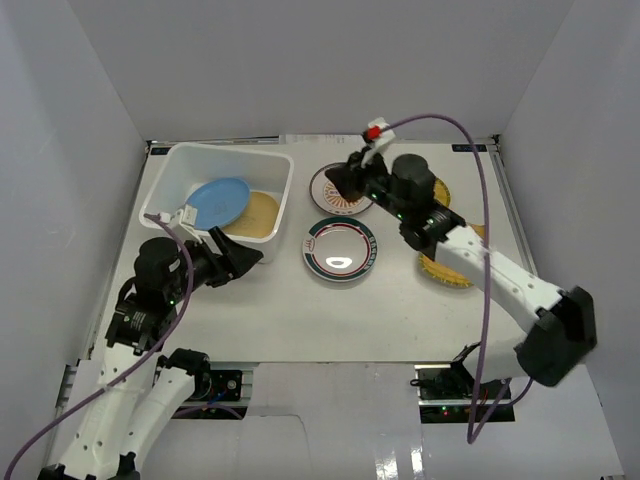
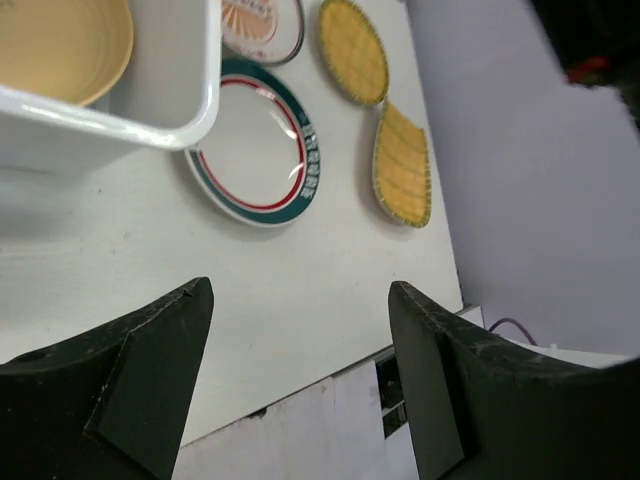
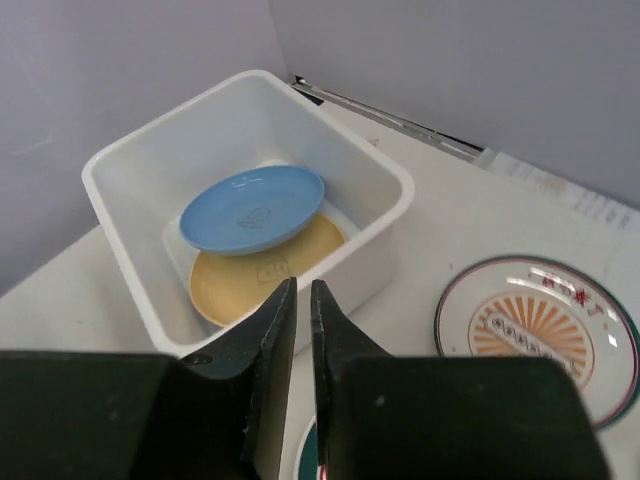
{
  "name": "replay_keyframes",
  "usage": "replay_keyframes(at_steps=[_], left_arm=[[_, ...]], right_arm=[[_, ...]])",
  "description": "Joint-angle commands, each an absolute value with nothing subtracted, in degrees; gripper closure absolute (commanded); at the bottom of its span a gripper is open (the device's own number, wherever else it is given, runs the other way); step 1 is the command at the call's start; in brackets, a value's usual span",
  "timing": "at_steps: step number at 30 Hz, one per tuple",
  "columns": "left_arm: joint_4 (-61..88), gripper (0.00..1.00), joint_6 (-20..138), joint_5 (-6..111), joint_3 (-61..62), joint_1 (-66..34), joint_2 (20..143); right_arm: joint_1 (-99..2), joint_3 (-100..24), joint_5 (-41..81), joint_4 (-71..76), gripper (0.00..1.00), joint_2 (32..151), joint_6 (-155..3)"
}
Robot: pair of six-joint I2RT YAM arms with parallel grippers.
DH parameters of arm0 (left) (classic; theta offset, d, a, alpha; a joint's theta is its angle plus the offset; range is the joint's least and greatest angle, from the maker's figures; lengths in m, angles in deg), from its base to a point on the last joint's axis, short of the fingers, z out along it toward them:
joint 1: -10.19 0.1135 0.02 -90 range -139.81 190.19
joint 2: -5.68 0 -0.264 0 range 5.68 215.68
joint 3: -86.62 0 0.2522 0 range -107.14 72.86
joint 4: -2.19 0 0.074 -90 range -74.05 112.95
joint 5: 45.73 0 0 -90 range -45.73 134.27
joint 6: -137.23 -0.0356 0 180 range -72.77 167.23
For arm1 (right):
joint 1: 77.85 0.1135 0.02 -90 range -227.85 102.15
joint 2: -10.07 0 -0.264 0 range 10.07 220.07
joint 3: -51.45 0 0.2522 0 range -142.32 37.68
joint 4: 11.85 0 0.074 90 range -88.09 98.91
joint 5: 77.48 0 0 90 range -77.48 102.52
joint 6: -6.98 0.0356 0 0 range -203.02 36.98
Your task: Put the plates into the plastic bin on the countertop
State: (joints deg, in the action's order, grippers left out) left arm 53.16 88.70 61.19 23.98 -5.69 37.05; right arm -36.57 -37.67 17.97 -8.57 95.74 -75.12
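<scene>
The white plastic bin point(image 1: 176, 165) stands at the back left of the countertop point(image 1: 300, 310). Inside it a blue plate point(image 1: 219, 201) leans over a yellow-orange plate point(image 1: 257, 215). Right of the bin lie the sunburst plate point(image 1: 330, 195) and the green-red rimmed plate point(image 1: 340, 248). Two yellow woven plates point(image 1: 445, 270) lie partly under the right arm. My left gripper point(image 1: 245, 258) hovers open and empty just in front of the bin. My right gripper point(image 1: 345, 180) hangs over the sunburst plate's edge, jaws almost together with nothing between them point(image 3: 303, 285).
Grey walls point(image 1: 90, 120) enclose the countertop on three sides. A purple cable point(image 1: 480, 200) arcs over the right arm. The left wrist view shows the bin's corner point(image 2: 195, 125), the rimmed plate point(image 2: 255, 150) and both woven plates point(image 2: 402, 165) near the right edge.
</scene>
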Motion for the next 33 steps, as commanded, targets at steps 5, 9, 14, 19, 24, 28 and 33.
replay_keyframes(at_steps=[5, 9, 14, 19, 24, 28, 33], left_arm=[[46.37, 0.2, 89.42, 66.33, 30.58, -6.69, 40.57], [45.48, 0.19, 86.01, 67.03, 28.83, -7.48, 41.45], [45.48, 0.15, 79.49, 71.15, 23.12, -7.48, 42.41], [44.25, 0.08, 75.27, 73.8, 24.08, -7.48, 41.63], [44.17, 0.06, 72.11, 71.26, 24.17, -7.48, 39.17], [44.08, 0.06, 70.96, 67.91, 24.17, -7.48, 37.5], [44.34, 0.06, 70.34, 63.53, 22.5, -7.48, 36.79]], right_arm=[[-43.65, -4.56, 11.98, -4.06, 0.72, 78.21, -58.07], [-46.82, 5.32, 12.16, -4.15, 0.33, 75.73, -54.03], [-51.92, 12.1, 15.93, -10.01, 0.33, 77.22, -49.28], [-52.98, 13.6, 22.87, -22.32, 0.4, 89.4, -44.01], [-52.98, 12.29, 25.35, -35.41, 0.57, 98.74, -34.08], [-52.98, 12.45, 22.9, -41.83, 0.83, 103.59, -28.63], [-52.98, 17.63, 19.73, -40.46, 0.92, 92.92, -28.61]])
